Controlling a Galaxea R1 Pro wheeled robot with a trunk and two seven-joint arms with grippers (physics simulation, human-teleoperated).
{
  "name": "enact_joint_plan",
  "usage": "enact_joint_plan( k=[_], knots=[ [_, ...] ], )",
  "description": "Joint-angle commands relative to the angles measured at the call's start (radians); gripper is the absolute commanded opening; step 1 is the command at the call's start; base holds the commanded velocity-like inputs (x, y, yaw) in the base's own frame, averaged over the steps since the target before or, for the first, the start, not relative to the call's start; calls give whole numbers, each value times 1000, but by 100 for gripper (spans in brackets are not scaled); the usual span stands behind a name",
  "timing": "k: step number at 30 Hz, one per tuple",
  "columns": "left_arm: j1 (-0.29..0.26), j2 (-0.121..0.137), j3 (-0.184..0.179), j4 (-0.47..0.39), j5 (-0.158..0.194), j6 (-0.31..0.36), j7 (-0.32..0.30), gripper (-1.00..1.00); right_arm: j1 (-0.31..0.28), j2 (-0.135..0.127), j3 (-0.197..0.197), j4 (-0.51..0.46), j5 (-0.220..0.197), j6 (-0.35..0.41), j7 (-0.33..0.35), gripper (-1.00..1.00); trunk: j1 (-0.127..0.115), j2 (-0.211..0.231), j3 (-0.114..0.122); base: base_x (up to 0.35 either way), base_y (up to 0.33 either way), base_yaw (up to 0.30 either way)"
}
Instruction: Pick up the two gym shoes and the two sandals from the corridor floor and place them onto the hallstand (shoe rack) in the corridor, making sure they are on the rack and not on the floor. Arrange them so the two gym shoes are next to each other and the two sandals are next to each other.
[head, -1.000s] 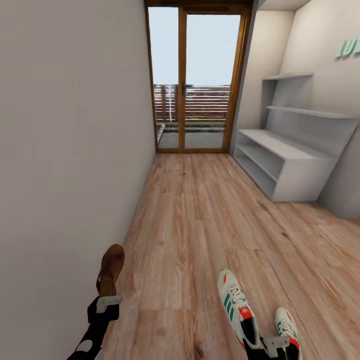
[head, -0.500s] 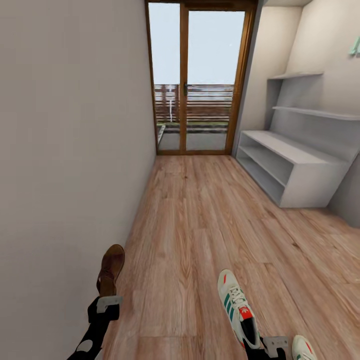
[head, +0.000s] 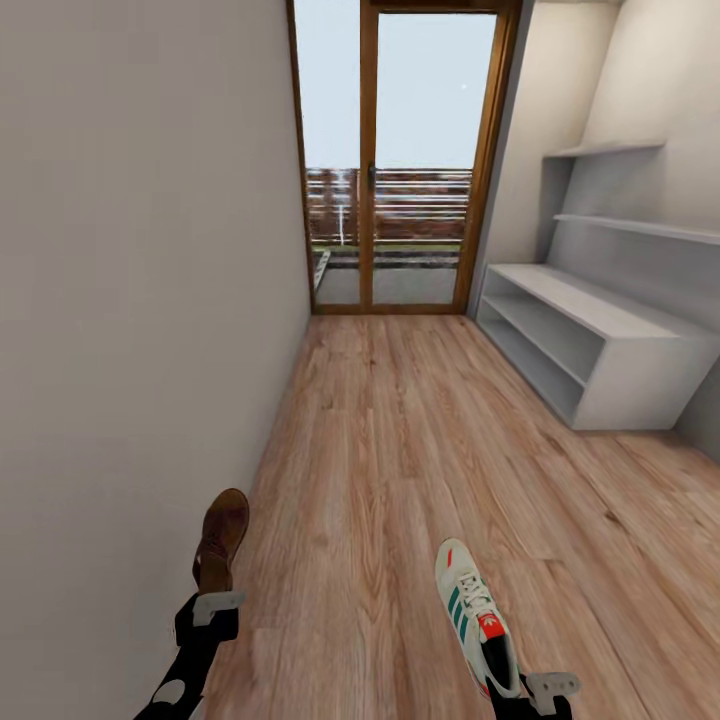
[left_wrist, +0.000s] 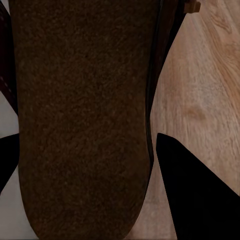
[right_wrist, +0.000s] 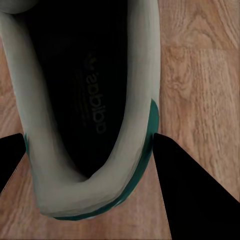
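Brown sandal (head: 222, 540), tan footbed, sits clamped in the left gripper (head: 217, 603) at lower left; the right gripper (head: 548, 688) grips a white, green-striped gym shoe (head: 477, 616) at the heel.

Only one text could be read: the word "adidas", printed in grey letters on the dark insole (right_wrist: 95, 95) inside the gym shoe (right_wrist: 135, 125). A small trefoil logo stood just beside the word.

Bare corridor floor (head: 400, 450) open through to the glass door (head: 400, 160); wall (head: 140, 300) tight along the left, hallstand (head: 590, 340) jutting from the right.
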Motion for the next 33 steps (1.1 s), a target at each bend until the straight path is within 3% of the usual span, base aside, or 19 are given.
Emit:
enact_joint_plan(
  k=[1,33],
  knots=[
    [-1,-1,2,1,-8,-3,4,-100,-1,0,7,1,-10,-3,4,-100,0,0,-1,340,0,0],
    [-1,0,2,1,-8,-3,4,-100,-1,0,6,1,-10,-3,4,-100,0,0,-1,336,-52,0]
  ],
)
